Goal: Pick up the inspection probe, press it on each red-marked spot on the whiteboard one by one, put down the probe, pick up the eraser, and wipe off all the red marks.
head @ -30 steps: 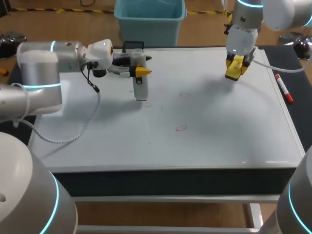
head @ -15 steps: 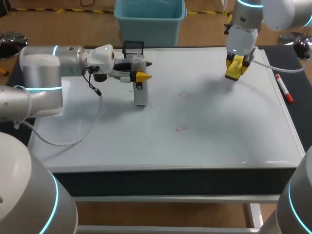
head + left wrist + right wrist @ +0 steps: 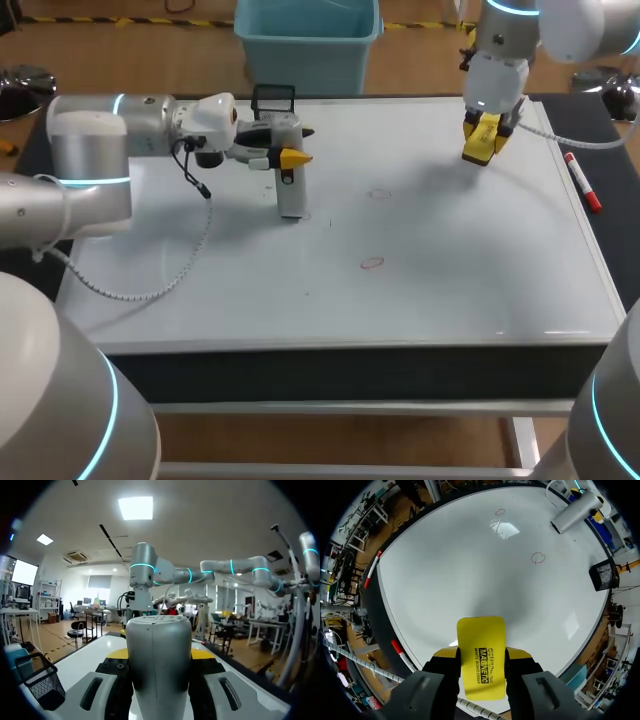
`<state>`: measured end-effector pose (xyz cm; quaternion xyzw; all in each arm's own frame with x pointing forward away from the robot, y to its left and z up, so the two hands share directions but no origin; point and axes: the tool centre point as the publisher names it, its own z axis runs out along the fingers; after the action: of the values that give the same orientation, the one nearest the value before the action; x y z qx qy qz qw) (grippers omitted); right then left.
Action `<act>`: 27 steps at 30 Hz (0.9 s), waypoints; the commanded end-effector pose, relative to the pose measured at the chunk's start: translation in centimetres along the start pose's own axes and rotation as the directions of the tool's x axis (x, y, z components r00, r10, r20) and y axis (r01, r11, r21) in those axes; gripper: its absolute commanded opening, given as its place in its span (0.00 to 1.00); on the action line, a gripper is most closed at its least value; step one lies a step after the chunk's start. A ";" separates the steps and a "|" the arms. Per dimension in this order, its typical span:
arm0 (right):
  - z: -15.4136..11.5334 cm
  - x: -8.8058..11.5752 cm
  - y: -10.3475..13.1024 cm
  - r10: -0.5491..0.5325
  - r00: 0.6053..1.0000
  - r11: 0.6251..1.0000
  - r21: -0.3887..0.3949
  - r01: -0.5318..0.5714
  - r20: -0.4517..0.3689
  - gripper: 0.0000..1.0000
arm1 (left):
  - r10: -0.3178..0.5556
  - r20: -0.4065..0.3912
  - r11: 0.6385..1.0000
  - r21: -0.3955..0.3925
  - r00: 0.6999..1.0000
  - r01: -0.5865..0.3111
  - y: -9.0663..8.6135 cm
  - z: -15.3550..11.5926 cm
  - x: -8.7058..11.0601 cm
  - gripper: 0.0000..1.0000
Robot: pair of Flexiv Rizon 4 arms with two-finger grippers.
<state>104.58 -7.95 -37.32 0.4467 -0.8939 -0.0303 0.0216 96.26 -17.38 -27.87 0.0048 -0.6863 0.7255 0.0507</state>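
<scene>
Pinching the grey probe (image 3: 289, 190) from both sides, the left gripper (image 3: 285, 150) holds it upright. Its lower end seems to rest on the whiteboard (image 3: 450, 290), though contact is hard to confirm. A red ring (image 3: 372, 263) and a fainter ring (image 3: 378, 193) lie on the board to this hand's right, apart from the probe. The right gripper (image 3: 483, 132) hovers over the board's far side, fingers clamped on the yellow eraser (image 3: 481, 657). A red marker (image 3: 583, 182) lies off the board's edge, beside that hand.

Light: bright, even, from overhead.
Glare: small white patches on the whiteboard (image 3: 450, 280), mid-surface and near edge.
Shadows: soft grey smudges on whiteboard's far half.
</scene>
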 end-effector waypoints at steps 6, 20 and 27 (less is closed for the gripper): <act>-0.1 0.0 0.0 -0.002 1.000 1.000 0.002 0.002 -0.003 0.00 | 0.000 -0.010 1.000 -0.002 1.000 -0.001 0.3 0.0 -0.4 0.00; -0.1 0.0 0.0 -0.002 1.000 1.000 0.002 0.002 -0.003 0.00 | 0.002 -0.012 1.000 0.002 1.000 -0.002 0.2 -0.2 -0.4 0.00; -0.1 0.0 0.0 -0.002 1.000 1.000 0.002 0.002 -0.003 0.00 | 0.004 -0.012 1.000 0.004 1.000 -0.004 0.2 -0.2 -0.3 0.00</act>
<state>104.58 -7.95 -37.32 0.4467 -0.8939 -0.0303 0.0216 96.42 -17.18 -27.91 0.0009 -0.6858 0.7259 0.0527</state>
